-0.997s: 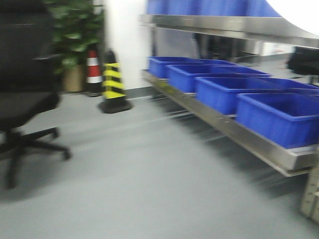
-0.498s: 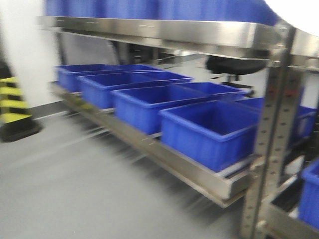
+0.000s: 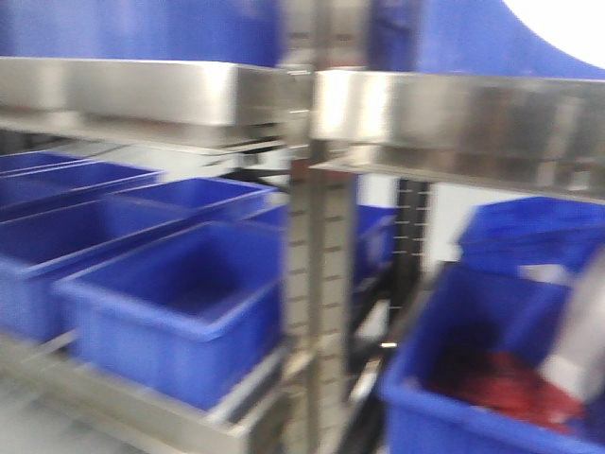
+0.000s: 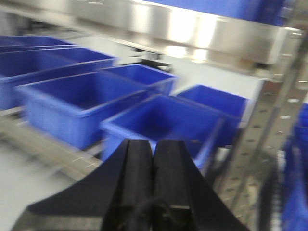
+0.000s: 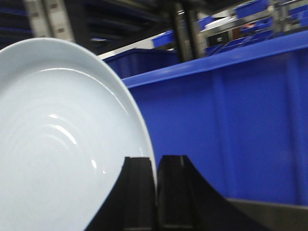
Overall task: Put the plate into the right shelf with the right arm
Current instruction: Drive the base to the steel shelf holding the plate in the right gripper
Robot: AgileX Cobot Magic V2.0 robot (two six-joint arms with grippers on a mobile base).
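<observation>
1. My right gripper [image 5: 155,161] is nearest. Its two black fingers [image 5: 139,192] are clamped on the rim of the plate [image 5: 62,139], and the rim runs through the narrow gap between them.
2. The plate stands on edge in the air, to the left of my fingers. Its glossy white face shows faint concentric rings. It rests on no shelf level. In the front view its white curved edge fills the top right corner.
3. My left gripper [image 4: 153,149] holds nothing. Its two black fingers are pressed together with no gap.
4. Just right of the plate, the wall of a near blue bin [image 5: 231,115] fills the right wrist view. This bin sits on a steel ledge [image 5: 269,214].
5. In the front view, a perforated upright [image 3: 317,284] stands at centre. The wide front beam of the right shelf [image 3: 463,109] runs to the right of it. A matching left beam [image 3: 142,90] runs to the left.
6. Below the right shelf beam sits a right-hand bin [image 3: 425,397] with red contents [image 3: 501,383]. Blur prevents identifying them.
7. Left of the upright, a row of open bins [image 3: 180,303] sits on the lower steel level and recedes to the far left.
8. Farther back, behind the upright, more blue bins show between the uprights.
</observation>
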